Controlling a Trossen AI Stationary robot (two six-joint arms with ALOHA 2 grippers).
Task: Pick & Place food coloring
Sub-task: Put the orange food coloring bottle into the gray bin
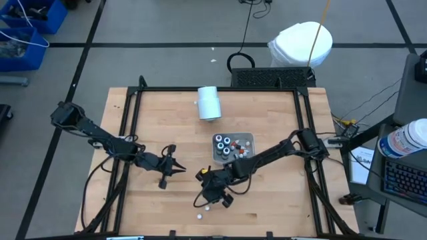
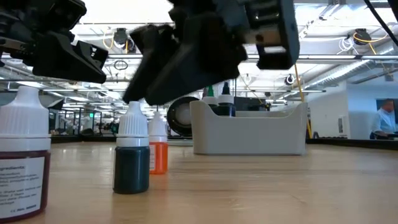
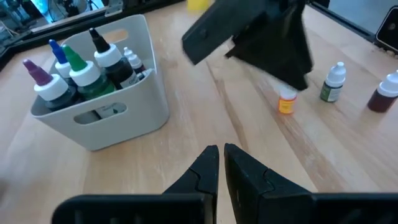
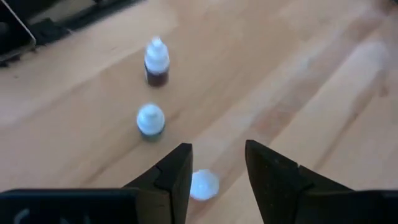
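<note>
The right pincer [image 4: 216, 163], released and empty, hangs directly over the upright orange food coloring bottle [image 4: 203, 185], whose cap shows between its fingers. It is the nearer arm by far; the left pincer [image 3: 221, 163] waits clenched, well apart.

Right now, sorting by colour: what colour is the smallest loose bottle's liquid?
Orange bottle, clearest in the left wrist view.

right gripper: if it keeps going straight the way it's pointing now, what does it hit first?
Most likely the orange bottle: the right gripper is open, and the bottle's white cap sits between its fingers, just ahead. The green bottle and the dark red bottle stand farther on and off to one side. Depth is hard to judge.
</note>
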